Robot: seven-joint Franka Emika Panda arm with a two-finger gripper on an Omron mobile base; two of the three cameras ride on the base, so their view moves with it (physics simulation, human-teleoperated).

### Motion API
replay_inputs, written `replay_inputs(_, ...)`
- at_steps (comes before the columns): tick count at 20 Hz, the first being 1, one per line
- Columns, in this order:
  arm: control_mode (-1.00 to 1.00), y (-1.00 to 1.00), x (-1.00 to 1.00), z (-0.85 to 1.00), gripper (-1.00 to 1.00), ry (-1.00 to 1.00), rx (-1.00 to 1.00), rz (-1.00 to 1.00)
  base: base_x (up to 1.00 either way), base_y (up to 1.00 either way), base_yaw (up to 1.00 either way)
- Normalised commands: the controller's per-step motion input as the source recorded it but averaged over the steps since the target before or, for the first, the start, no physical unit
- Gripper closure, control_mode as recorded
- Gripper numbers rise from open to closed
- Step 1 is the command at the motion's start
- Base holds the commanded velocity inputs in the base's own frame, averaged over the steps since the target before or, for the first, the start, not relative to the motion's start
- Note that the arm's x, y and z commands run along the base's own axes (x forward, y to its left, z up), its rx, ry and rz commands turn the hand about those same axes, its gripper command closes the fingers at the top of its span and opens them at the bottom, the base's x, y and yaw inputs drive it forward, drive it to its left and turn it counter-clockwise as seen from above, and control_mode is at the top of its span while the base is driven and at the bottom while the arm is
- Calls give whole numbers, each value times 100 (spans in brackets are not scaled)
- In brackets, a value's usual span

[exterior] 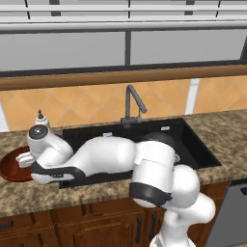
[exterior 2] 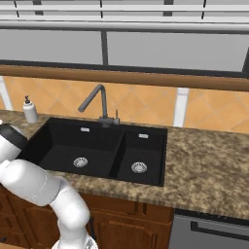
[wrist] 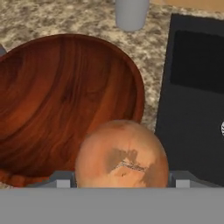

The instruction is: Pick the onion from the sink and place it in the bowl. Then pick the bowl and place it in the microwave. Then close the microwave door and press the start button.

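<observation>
The arm is stretched low and leftward across the sink [exterior: 193, 144], its wrist brought over the speckled worktop [exterior: 38, 193] beside the left basin. The hand [wrist: 121, 181] is closed on the onion [wrist: 121, 157], which is held just above the near rim of the wooden bowl [wrist: 61, 100]. The bowl's interior is seen bare. The bowl is set on the worktop just left of the sink, with a soap dispenser [exterior 2: 30, 110] standing behind it.
</observation>
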Motion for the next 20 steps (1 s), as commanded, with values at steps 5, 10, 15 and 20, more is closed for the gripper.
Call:
replay_inputs(5,-100,26,46,0,100,13,0,-2,0,0,0)
replay_inputs(10,-100,36,49,-5,100,9,0,0,0,0,0)
replay_inputs(15,-100,59,33,-8,100,14,0,0,0,0,0)
replay_inputs(20,-100,20,-11,-19,-100,2,-1,0,0,0,0)
